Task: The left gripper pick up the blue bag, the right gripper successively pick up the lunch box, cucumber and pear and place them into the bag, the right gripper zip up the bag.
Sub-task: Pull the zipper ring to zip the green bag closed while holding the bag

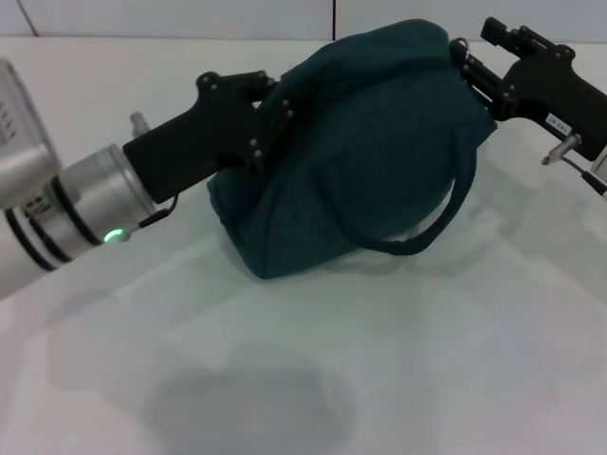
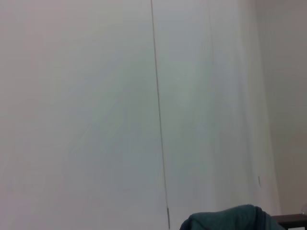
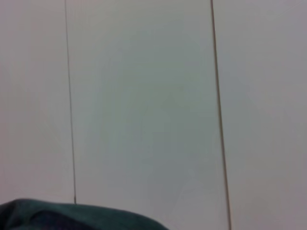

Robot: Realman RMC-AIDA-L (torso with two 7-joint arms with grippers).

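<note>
The blue bag [image 1: 365,152] sits upper centre on the table [image 1: 398,370]; the left gripper [image 1: 270,114] meets its left side, the right gripper [image 1: 467,66] its upper right.

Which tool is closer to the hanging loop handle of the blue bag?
Right, by a little. The right tool is at the blue bag top, above the handle; the left tool is at the opposite side.
</note>
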